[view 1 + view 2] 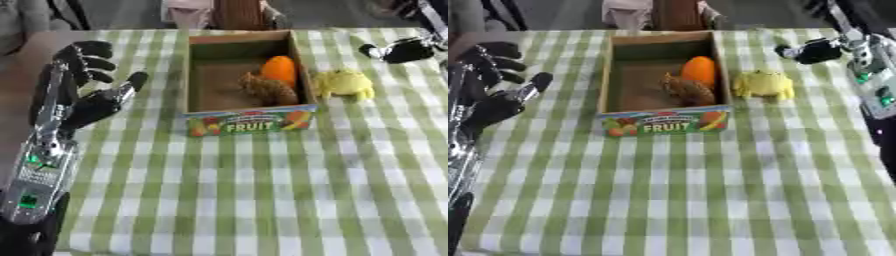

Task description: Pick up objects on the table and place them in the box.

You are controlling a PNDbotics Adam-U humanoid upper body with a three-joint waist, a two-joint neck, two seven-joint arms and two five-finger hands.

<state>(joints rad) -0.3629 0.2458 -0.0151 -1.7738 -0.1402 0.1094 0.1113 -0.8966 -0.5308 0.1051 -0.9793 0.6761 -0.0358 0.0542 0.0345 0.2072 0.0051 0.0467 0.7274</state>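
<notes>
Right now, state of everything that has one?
box: open-topped, upright, holding two items
orange fruit: inside box
brown item: inside box, against the orange fruit
yellow item: on cloth, outside box, by its right wall
left hand: open, holds nothing
right hand: open, holds nothing

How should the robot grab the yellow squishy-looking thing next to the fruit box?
Probably from above, with the right hand, which hovers just beyond it. The yellow thing is low and lumpy and sits right beside the box wall, so there is little room on that side. Fingers and thumb could close across its front and back, or on the free side away from the box.
</notes>
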